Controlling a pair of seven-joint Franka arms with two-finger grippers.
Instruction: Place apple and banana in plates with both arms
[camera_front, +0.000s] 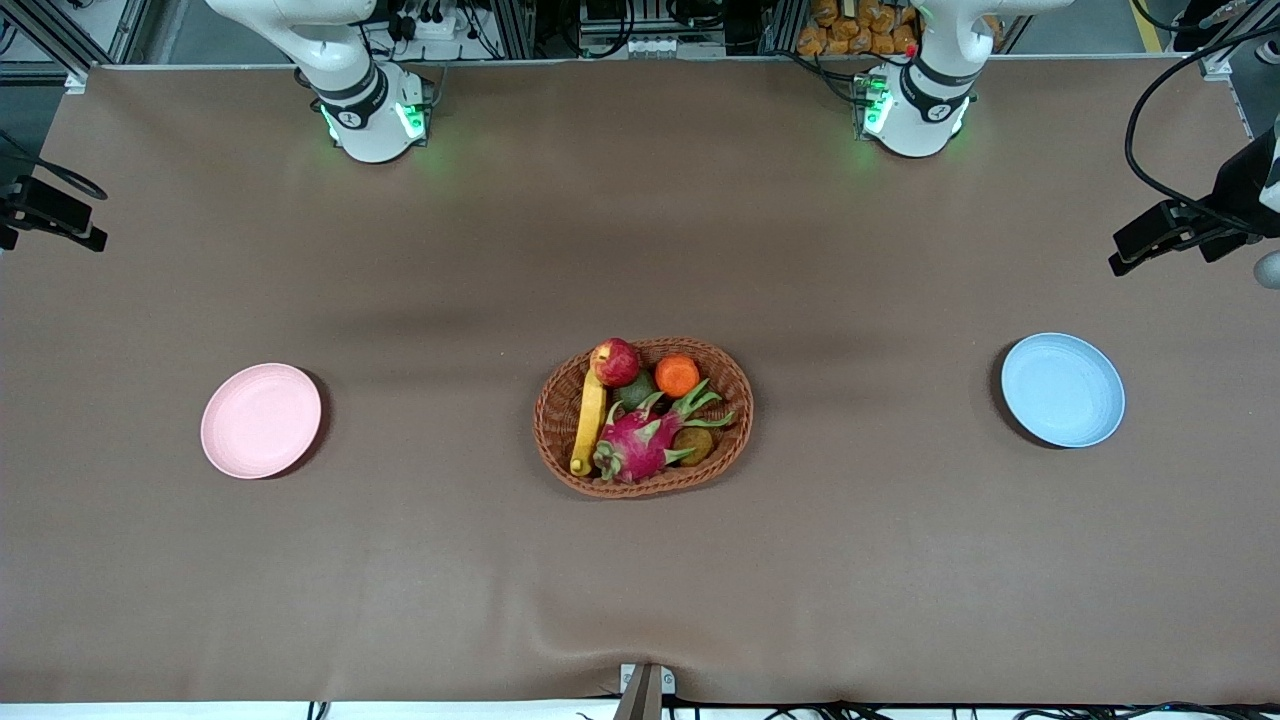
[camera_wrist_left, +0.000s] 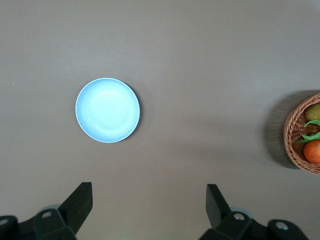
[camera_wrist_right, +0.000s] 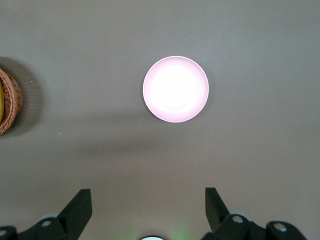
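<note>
The basket (camera_front: 644, 417) sits mid-table, a little nearer the front edge than the base edge. In it, the banana (camera_front: 588, 418) lies along the side toward the right arm's end, the apple (camera_front: 615, 362) at its farther tip, the tangerine (camera_front: 677, 376) beside the apple, the dragon fruit (camera_front: 645, 440) nearer the front camera. One plate (camera_front: 261, 420) lies toward the right arm's end, the other plate (camera_front: 1063, 389) toward the left arm's end, both well apart from the basket.
</note>
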